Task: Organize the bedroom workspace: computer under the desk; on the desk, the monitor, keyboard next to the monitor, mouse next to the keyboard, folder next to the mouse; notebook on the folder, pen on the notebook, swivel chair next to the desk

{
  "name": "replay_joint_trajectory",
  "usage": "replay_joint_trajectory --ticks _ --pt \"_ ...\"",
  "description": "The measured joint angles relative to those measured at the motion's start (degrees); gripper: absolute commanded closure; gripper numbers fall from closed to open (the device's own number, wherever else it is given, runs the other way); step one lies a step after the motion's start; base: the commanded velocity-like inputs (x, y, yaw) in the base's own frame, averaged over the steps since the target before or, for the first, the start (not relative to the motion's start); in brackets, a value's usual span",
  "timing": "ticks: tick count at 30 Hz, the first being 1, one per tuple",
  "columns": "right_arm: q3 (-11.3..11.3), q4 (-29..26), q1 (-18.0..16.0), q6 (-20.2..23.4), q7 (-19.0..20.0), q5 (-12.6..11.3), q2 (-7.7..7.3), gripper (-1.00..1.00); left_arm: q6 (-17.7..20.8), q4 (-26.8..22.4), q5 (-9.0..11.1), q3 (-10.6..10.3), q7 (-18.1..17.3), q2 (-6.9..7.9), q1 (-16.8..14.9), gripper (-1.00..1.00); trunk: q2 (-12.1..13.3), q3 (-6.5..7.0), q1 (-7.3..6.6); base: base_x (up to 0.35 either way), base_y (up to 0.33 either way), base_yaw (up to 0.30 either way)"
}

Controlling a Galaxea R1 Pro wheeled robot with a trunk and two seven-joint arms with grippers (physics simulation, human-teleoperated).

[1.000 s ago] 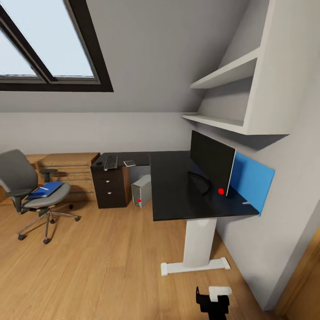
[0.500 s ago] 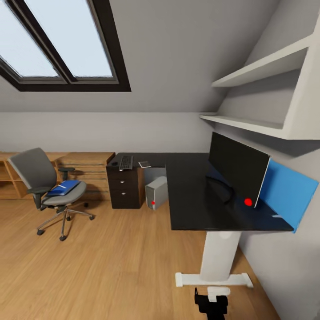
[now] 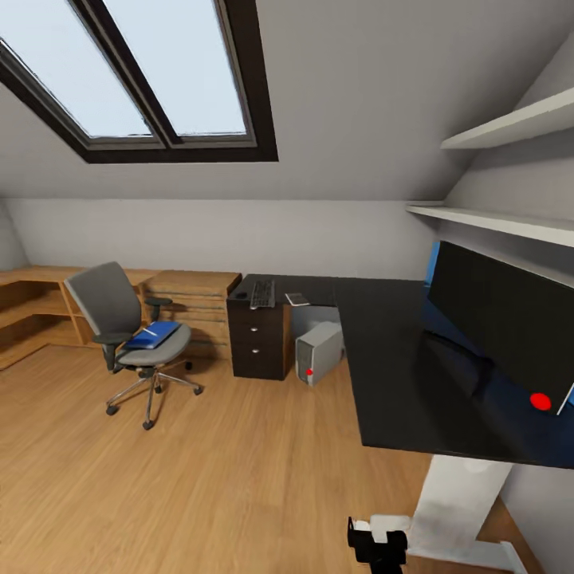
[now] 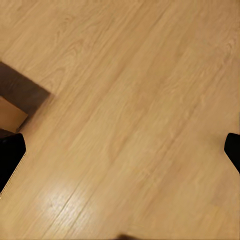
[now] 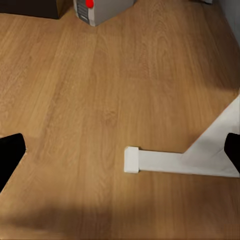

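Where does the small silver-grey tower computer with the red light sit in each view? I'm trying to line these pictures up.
Head view: the silver-grey tower computer stands on the wooden floor under the black desk top, beside the dark drawer unit.
Right wrist view: the computer is at the frame edge, red light visible.
Left wrist view: floor, no computer.
Shared landmark: the desk's white leg.

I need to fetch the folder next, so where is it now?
In the head view, the blue folder lies on the seat of the swivel chair, on the left of the room, in front of the wooden drawer chest.
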Motion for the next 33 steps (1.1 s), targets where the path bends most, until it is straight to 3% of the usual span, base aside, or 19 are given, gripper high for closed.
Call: replay_joint_trajectory --ticks 7,17,33 --pt "-0.2 0.0 0.9 -0.1 3.7 0.0 -0.35 -1.00 0.0 0.0 0.0 0.0 0.0 -0.02 0.0 -1.00 0.0 -0.02 0.00 0.300 0.196 0.013" --pt "-0.1 0.0 2.8 -0.3 4.2 0.1 -0.13 -1.00 0.0 0.1 -0.1 0.1 0.0 -0.09 0.0 -1.00 0.0 -0.02 0.00 0.300 0.196 0.001" --pt "0.0 0.0 2.9 -0.4 4.2 0.0 -0.12 -1.00 0.0 0.0 0.0 0.2 0.1 0.00 0.0 -1.00 0.0 -0.02 0.00 0.300 0.195 0.000"
